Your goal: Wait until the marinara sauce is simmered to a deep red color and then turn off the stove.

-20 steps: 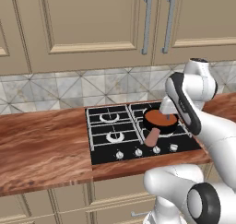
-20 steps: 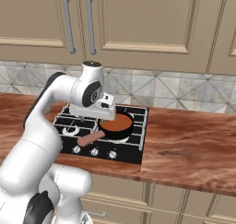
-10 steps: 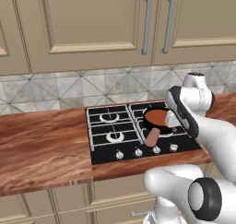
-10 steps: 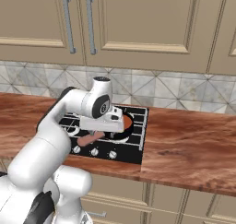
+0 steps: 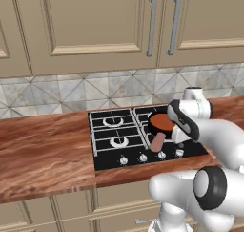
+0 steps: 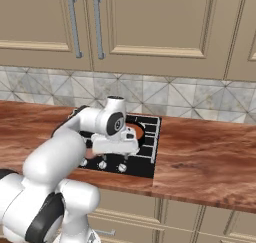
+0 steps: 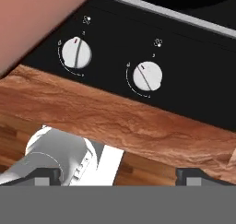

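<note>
Since a second ago the arm has swung down from above the pan toward the cooktop's front edge; the hand now hangs low over the knob row.

The marinara sauce [image 5: 162, 122] sits right of centre in the left base view, a flat reddish-brown disc in the black pan [image 5: 153, 123] on the front right burner of the stove [image 5: 112, 140]. Colour reads dark red; I judge it done or close. The pinkish handle [image 5: 157, 142] runs toward the front knobs, and fills the upper left corner of the hand view.

Hand view: two silver knobs, left knob [image 7: 76, 52] upper left, right knob [image 7: 147, 77] just right of centre, wooden counter [image 7: 115, 121] across the middle. Gripper [image 7: 120, 174] at bottom edge, fingers spread wide, holding nothing.

Step in hand, by my reading: approach to the burner knob. Which knob feeds the pan's burner I cannot tell. To do it well: centre the fingers astride the chosen knob, keep clear of the handle, close squarely, rotate to the off mark.
</note>
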You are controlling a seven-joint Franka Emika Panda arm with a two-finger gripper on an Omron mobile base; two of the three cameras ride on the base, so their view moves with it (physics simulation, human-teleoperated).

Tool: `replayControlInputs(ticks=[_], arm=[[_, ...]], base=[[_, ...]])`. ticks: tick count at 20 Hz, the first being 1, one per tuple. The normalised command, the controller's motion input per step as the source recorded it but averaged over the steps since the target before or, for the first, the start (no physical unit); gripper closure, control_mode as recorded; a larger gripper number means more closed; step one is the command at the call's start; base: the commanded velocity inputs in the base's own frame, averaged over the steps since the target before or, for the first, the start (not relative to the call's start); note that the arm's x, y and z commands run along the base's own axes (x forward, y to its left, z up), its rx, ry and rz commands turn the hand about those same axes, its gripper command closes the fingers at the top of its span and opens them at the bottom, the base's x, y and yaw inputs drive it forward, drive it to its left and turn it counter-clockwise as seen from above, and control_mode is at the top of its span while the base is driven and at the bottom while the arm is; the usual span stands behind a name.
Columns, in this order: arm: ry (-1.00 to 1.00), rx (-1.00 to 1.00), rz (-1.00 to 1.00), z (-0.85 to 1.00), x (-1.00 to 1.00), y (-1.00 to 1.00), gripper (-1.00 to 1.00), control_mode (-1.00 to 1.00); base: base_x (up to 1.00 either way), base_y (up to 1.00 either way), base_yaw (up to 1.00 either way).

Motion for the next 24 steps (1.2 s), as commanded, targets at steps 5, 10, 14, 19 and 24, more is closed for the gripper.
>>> replayControlInputs(ticks=[5,10,14,19,24], arm=[[0.04,0.03,0.22,-0.27,0.04,-0.31,-1.00,-1.00],[-0.09,0.06,0.15,-0.11,0.00,-0.12,-1.00,-1.00],[-0.23,0.09,0.10,-0.03,-0.01,-0.07,-1.00,-1.00],[-0.19,0.10,0.04,-0.07,0.00,0.00,-1.00,-1.00],[-0.05,0.05,0.00,-0.05,0.01,0.07,-1.00,-1.00]], base=[[0.00,0.00,0.00],[0.00,0.00,0.00],[0.00,0.00,0.00],[0.00,0.00,0.00],[0.00,0.00,0.00]])
